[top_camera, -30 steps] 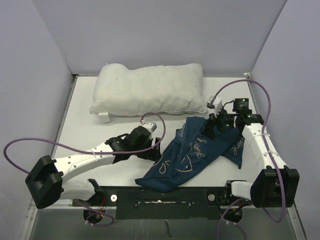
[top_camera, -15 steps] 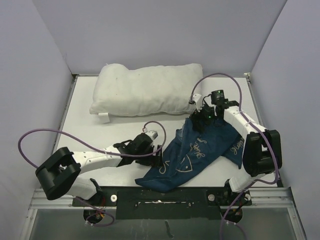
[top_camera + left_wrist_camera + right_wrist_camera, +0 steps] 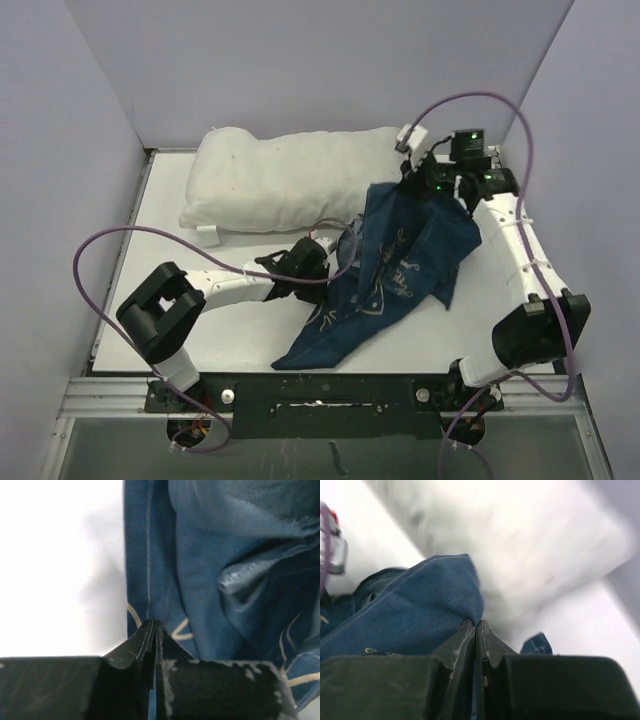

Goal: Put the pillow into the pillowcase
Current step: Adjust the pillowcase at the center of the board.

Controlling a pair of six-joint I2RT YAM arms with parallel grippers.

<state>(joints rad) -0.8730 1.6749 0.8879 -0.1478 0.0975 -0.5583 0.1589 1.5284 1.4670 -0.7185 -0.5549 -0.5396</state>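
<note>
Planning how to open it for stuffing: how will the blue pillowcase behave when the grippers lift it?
Probably very floppy: the pillowcase drapes in folds from the right gripper and lies crumpled on the table. Likely light, since a thin pinch at its edge by the left gripper seems enough. Its mouth may sag shut.

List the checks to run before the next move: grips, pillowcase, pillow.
1. Left gripper shut on pillowcase hem: ok.
2. Right gripper shut on a pillowcase corner, raised beside the pillow: ok.
3. Each grip holds a single layer: cannot tell.
4. Pillowcase mouth open between the grips: cannot tell, fabric is bunched.
5. Pillow inside pillowcase: not ok, it lies outside.
</note>
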